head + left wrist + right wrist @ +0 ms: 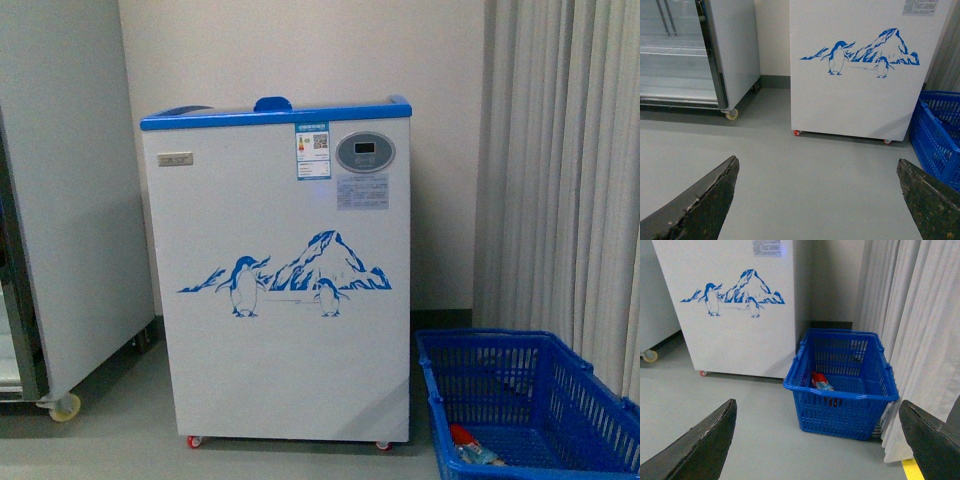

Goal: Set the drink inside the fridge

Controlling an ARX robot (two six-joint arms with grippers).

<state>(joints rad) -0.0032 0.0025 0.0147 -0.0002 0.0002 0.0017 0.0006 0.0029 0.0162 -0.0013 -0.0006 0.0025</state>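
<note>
The fridge point(285, 290), a white chest cooler with a blue top rim, penguin picture and small red wheels, stands ahead on the floor; it also shows in the left wrist view point(860, 75) and the right wrist view point(735, 315). The drink point(821, 382), red-capped with a light blue body, lies in a blue basket point(842, 407) to the fridge's right; it also shows in the front view point(470, 447). My left gripper point(817, 172) is open and empty above bare floor. My right gripper point(817, 415) is open and empty, short of the basket.
A tall grey cabinet point(60, 200) on castors stands to the fridge's left; its open shelved inside shows in the left wrist view point(675, 55). Pale curtains point(560, 170) hang at the right behind the basket point(525, 410). A yellow floor mark point(914, 470) lies below the curtain.
</note>
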